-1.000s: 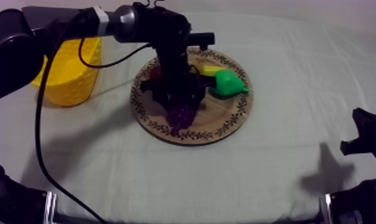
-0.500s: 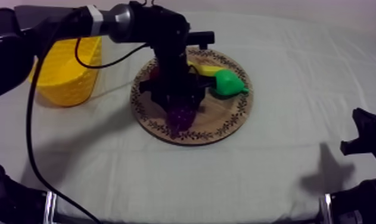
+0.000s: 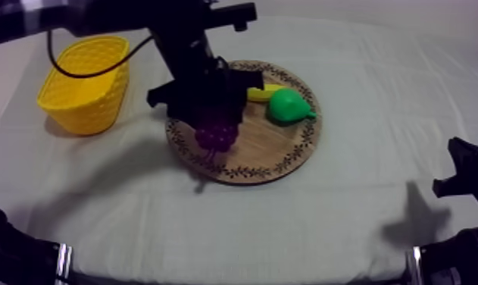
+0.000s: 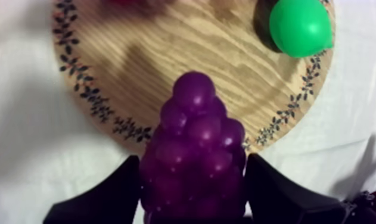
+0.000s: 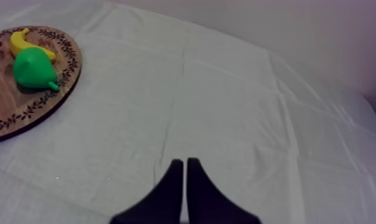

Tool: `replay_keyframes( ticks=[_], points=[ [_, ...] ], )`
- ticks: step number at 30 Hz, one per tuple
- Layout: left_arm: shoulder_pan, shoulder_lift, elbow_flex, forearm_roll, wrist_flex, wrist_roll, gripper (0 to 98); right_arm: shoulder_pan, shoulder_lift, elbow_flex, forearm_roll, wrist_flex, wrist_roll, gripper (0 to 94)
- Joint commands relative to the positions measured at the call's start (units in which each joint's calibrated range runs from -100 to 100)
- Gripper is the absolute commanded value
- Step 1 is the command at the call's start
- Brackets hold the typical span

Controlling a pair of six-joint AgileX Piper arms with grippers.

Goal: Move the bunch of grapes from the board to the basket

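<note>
Bunch of purple toy grapes clamped between two black fingers of left gripper, held above left part of round wooden board with patterned rim, clear of wood. Yellow basket stands left of board on grey-white cloth, near grapes. Green pear and yellow banana lie side by side on board's far part. Right gripper hangs at right well above bare cloth, fingers pressed together, nothing between them.

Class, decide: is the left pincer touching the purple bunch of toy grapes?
Touching. In the left wrist view the left pincer has its black fingers pressed against both sides of the purple bunch of toy grapes.
</note>
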Motion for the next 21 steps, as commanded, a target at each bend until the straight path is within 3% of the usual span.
replay_keyframes(
  ticks=[1, 10, 21],
  points=[
    [-0.1, -6.0, 4.8, -0.11, -0.2, 0.3, 54.2, 0.0, 0.0, 0.0, 0.0, 0.0, 0.0, 0.3],
    [-3.7, -21.6, 22.3, -0.36, -2.3, -0.3, 54.4, 0.0, 0.0, 0.0, 0.0, 0.0, 0.0, 0.3],
    [-15.4, -34.5, 38.0, -1.85, -2.8, -5.1, 54.9, 0.0, 0.0, 0.0, 0.0, 0.0, 0.0, 0.3]
  ],
)
